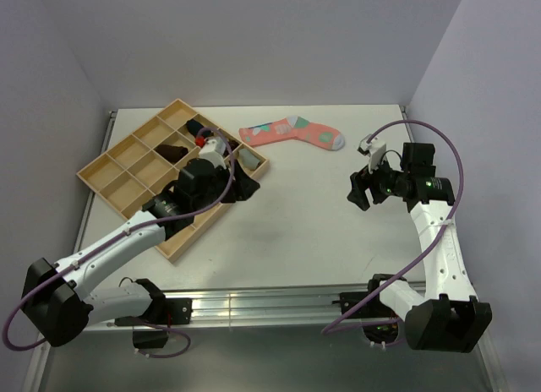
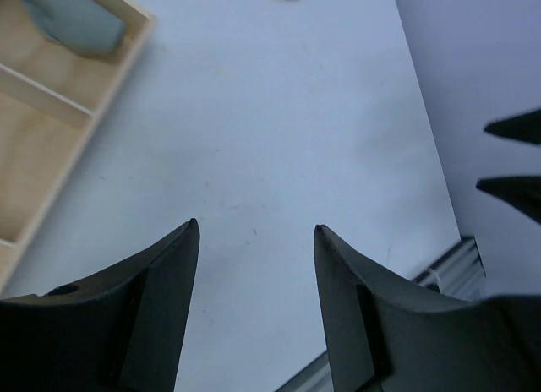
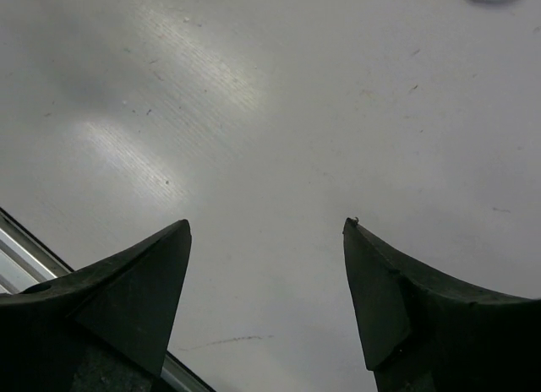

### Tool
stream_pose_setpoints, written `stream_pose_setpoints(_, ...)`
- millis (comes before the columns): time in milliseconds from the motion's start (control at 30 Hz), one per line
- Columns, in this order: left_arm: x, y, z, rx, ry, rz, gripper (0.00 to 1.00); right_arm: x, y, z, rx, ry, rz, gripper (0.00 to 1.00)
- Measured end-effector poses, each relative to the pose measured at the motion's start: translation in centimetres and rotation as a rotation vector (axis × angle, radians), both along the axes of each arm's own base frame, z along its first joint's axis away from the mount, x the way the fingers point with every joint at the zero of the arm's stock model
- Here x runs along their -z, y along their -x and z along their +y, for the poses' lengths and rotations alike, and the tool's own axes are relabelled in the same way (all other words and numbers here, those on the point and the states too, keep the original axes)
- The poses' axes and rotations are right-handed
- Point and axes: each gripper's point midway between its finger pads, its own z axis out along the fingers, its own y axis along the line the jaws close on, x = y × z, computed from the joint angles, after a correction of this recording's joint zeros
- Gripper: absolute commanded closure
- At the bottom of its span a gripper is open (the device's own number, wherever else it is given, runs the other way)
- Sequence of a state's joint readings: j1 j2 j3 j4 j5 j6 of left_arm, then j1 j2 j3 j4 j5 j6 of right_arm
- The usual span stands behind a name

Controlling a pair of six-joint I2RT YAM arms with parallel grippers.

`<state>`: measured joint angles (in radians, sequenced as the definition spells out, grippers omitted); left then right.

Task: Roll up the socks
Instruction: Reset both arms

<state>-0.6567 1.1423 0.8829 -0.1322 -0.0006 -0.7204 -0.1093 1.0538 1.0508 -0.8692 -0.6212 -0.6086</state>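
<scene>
A grey sock lies bunched in the right corner compartment of the wooden tray; it also shows in the left wrist view. A dark brown sock lies in a middle compartment. A pink patterned sock lies flat on the table behind the arms. My left gripper is open and empty just off the tray's right edge, over bare table. My right gripper is open and empty over bare table at the right.
The tray has several compartments, some holding other small dark and red-white items. The left arm lies across the tray's near part. Grey walls close the back and both sides. A metal rail runs along the near edge.
</scene>
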Motion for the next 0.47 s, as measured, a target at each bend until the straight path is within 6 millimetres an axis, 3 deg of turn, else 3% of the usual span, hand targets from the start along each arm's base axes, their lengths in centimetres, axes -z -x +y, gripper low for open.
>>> stream_pose_setpoints(200, 0.3, 3.0, -4.2, 0.122, 0.003, -0.025, 0.39, 0.1, 0.5, 0.3, -0.006, -0.014, -0.013, 0.18)
stream_pose_setpoints(467, 0.9, 3.0, -5.7, 0.147, 0.005, -0.031, 0.4, 0.5, 0.6, 0.3, -0.001, -0.019, 0.0, 0.14)
